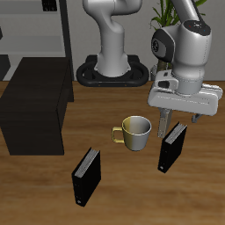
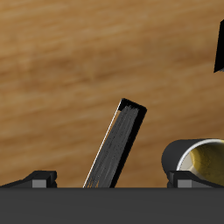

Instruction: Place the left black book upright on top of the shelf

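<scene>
The left black book (image 1: 172,146) stands upright on the wooden table, beside a mug and nearer the table's front edge than my arm. My gripper (image 1: 168,123) hangs just above its top edge, open and empty. In the wrist view the gripper (image 2: 114,180) has its two fingertips (image 2: 39,178) wide apart, with the book (image 2: 117,145) between and below them, not touched. The shelf (image 1: 35,107), a low matte black cabinet with a flat bare top, stands across the table from the book.
A white and yellow mug (image 1: 136,132) stands close beside the left black book and also shows in the wrist view (image 2: 198,158). A second black book (image 1: 86,176) stands near the front edge, seen too in the wrist view (image 2: 219,44). A tall grey rack (image 1: 39,26) stands behind the shelf.
</scene>
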